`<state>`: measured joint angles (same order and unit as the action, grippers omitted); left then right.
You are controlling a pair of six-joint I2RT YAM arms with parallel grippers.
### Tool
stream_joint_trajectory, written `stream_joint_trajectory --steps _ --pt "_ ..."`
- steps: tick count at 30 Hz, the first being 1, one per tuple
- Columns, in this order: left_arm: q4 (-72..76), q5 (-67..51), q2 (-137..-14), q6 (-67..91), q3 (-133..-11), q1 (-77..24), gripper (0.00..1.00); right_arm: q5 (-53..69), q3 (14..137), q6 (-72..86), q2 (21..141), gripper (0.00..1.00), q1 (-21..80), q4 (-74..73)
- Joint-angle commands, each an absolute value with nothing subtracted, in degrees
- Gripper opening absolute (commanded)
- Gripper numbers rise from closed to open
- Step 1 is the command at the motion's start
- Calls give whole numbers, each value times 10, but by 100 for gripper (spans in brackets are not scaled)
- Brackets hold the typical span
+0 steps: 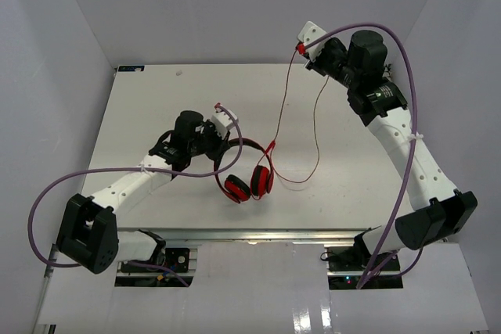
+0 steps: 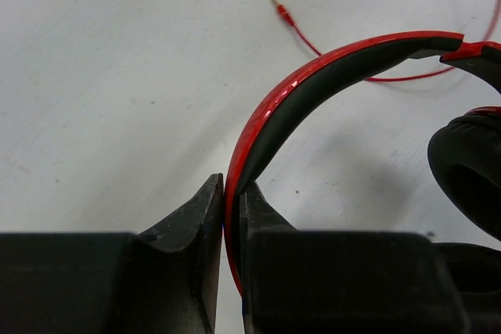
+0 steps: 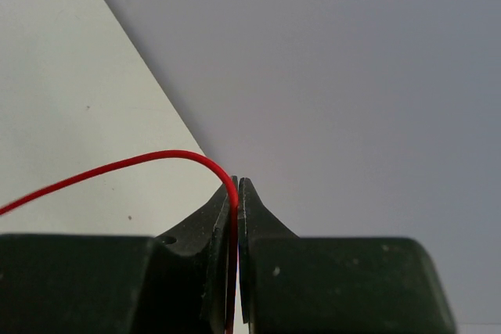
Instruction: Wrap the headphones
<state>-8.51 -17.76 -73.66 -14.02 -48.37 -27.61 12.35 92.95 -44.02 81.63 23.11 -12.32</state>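
Left arm's fingers (image 1: 219, 145) (image 2: 207, 209): closed tight on the headband (image 2: 313, 84) of the glossy red over-ear headphones with black inner band and pads (image 1: 246, 170). The band is pinched edge-on between the two black tips, and no gap shows on either side.

The headphones are at mid worktop, nearer the front edge and just right of the left wrist. The headband arcs up and the two round red cups (image 1: 239, 188) hang at the low end, side by side. A black ear pad (image 2: 470, 162) shows at the right edge of the left wrist view. I can't tell whether the cups touch the matte white worktop (image 1: 156, 99) or sit just above it.

Right arm's fingers (image 1: 302, 51) (image 3: 223, 209): closed on the thin red cord (image 1: 286, 99) (image 3: 117, 166). They are held high over the far side of the worktop, well apart from the headphones. In the right wrist view the cord comes in from the left, bends over and drops straight into the seam between the tips.

From the right fingers the cord runs down to the area just right of the cups. A slack loop (image 1: 313, 154) lies further right. The small metal-tipped red plug (image 2: 278, 9) lies flat on the worktop beyond the headband, free of both arms.

A thick purple cable (image 1: 47, 193) loops off each arm, clear of the cord.
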Motion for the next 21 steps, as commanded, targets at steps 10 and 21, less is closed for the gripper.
stream_joint_trajectory --steps 10,21 --pt "-64 -317 -604 -81 -510 -294 0 10 879 -377 781 8 210 -10" --pt "-26 -324 -518 20 -524 -294 0 44 760 -307 714 8 186 -13"
